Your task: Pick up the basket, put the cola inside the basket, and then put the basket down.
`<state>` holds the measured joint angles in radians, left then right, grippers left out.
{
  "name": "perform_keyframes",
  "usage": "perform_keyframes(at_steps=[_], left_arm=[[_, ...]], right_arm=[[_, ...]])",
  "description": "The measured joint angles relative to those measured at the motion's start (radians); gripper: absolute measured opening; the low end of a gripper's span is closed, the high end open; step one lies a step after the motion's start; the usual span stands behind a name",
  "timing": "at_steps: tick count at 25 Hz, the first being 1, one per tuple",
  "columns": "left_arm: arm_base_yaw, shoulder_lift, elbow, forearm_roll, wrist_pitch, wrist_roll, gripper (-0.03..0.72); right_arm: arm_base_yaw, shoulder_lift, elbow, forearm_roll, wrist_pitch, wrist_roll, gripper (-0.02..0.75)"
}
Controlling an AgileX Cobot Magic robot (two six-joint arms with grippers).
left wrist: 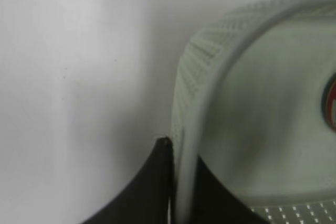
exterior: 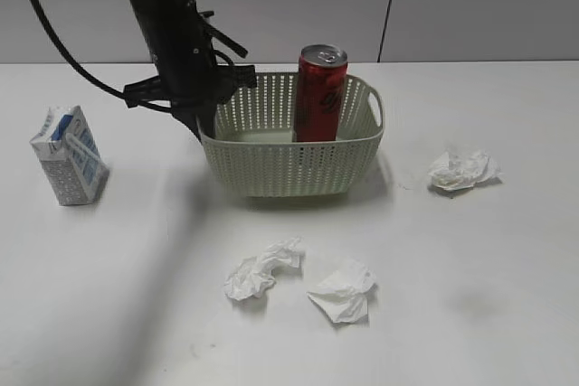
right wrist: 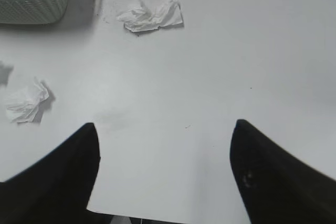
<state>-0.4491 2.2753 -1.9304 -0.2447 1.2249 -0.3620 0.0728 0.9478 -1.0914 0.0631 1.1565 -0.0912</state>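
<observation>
The pale sage-green basket (exterior: 289,164) is held just above the white table at the middle. The red cola can (exterior: 319,97) stands upright inside it, toward the back right. My left gripper (exterior: 206,124) is shut on the basket's left rim; in the left wrist view the two black fingers (left wrist: 181,153) pinch the basket's wall (left wrist: 210,66) from both sides. The can's top shows at the right edge of that view (left wrist: 332,100). My right gripper (right wrist: 165,129) is open and empty above bare table; it is out of the exterior view. The basket's corner (right wrist: 31,3) shows at the top left of the right wrist view.
A white-and-blue carton (exterior: 69,155) stands at the left. Crumpled tissues lie in front of the basket (exterior: 262,268) (exterior: 344,293) and to its right (exterior: 463,170). In the right wrist view tissues lie near the basket (right wrist: 149,16) and at the left (right wrist: 26,102).
</observation>
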Motion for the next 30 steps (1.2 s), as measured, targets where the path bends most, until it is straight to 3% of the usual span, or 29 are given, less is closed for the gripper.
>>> perform_keyframes(at_steps=[8, 10, 12, 16, 18, 24, 30], left_arm=[[0.000, 0.019, -0.010, 0.004, -0.012, 0.045, 0.003], [0.000, 0.019, -0.010, 0.000, -0.012, 0.050, 0.039], [0.000, 0.019, -0.014, -0.009, -0.009, 0.061, 0.154], [0.000, 0.018, -0.018, -0.019, -0.009, 0.087, 0.544], [0.000, 0.018, -0.018, -0.019, -0.009, 0.088, 0.624], [0.014, -0.045, -0.019, 0.000, -0.008, 0.096, 0.657], [0.086, -0.189, -0.020, 0.005, -0.008, 0.170, 0.657]], right_arm=[[0.000, -0.206, 0.028, 0.000, 0.000, 0.019, 0.596], [0.000, -0.238, 0.029, 0.000, 0.002, 0.020, 0.596], [0.000, -0.261, 0.031, 0.000, 0.014, 0.023, 0.596], [0.000, -0.305, 0.032, 0.000, 0.033, 0.038, 0.594], [0.000, -0.324, 0.032, 0.000, 0.037, 0.044, 0.594], [0.000, -0.394, 0.093, 0.017, 0.038, 0.057, 0.594], [0.000, -0.556, 0.350, 0.008, -0.055, 0.049, 0.594]])
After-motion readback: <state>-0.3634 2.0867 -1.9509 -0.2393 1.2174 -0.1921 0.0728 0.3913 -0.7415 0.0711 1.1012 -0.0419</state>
